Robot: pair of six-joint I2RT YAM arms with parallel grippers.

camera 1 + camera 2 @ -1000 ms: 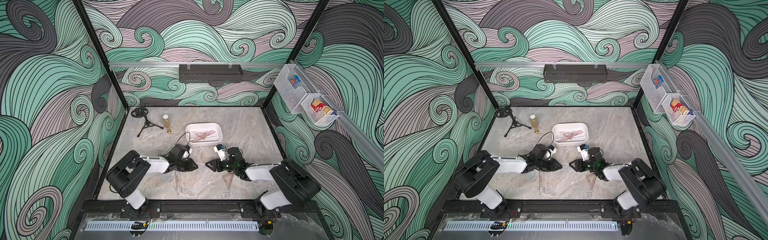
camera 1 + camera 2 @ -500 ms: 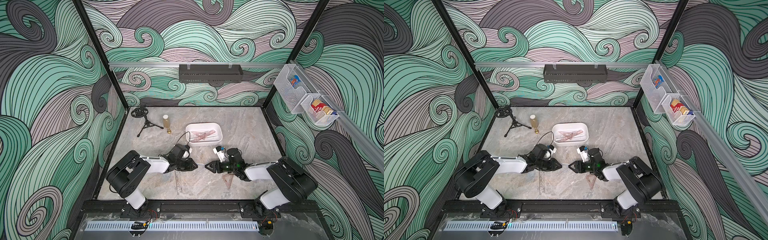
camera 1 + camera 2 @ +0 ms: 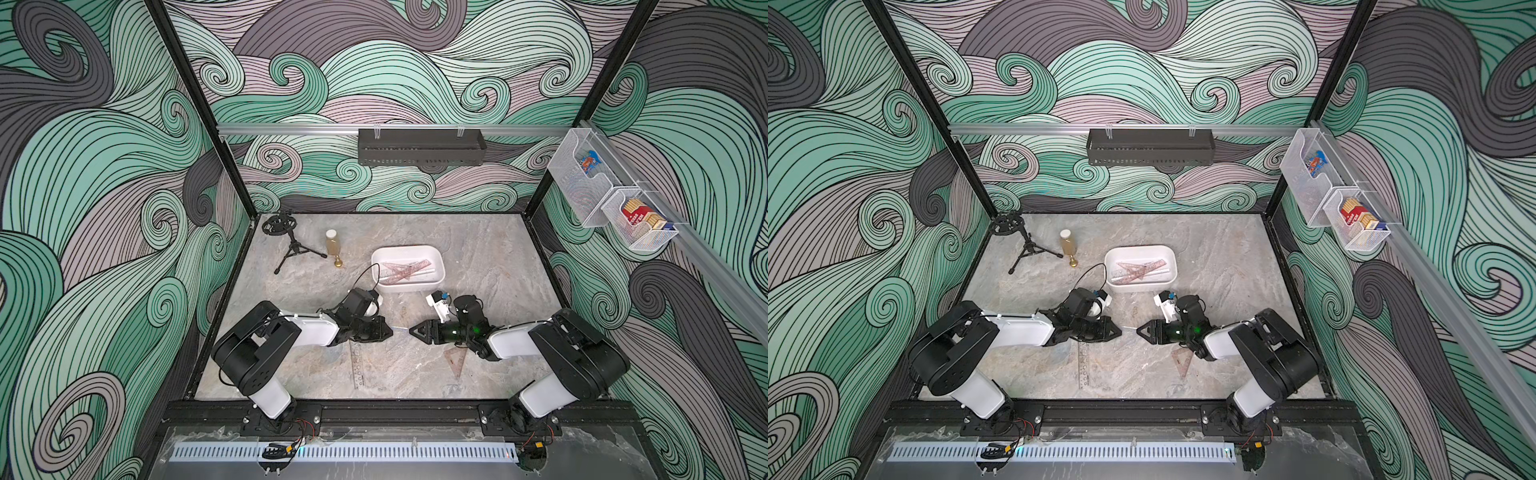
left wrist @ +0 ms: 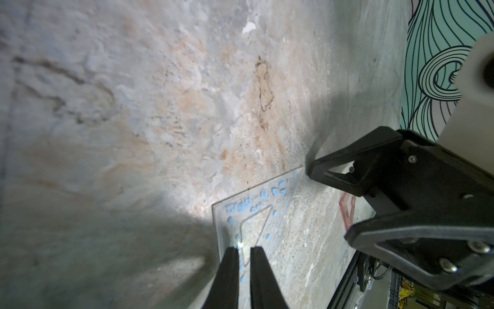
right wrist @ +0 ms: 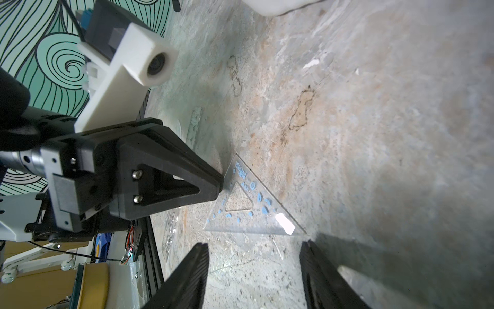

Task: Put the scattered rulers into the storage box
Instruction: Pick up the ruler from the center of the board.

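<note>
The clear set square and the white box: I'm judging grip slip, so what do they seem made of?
The clear set square looks like thin glossy transparent plastic: the table shows through it and glare sits on it. The storage box looks like smooth white plastic, probably: plain walls, rounded corners.

We see white box (image 3: 408, 249), pinkish rulers (image 3: 400, 271), clear set square (image 5: 258, 222) with blue marks, grey-beige marbled table (image 3: 486, 253), teal-and-mauve swirl walls (image 3: 104, 166).

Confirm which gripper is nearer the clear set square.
Left. Left gripper pinches one corner of the clear set square; right gripper sits open just off its opposite edge.
</note>
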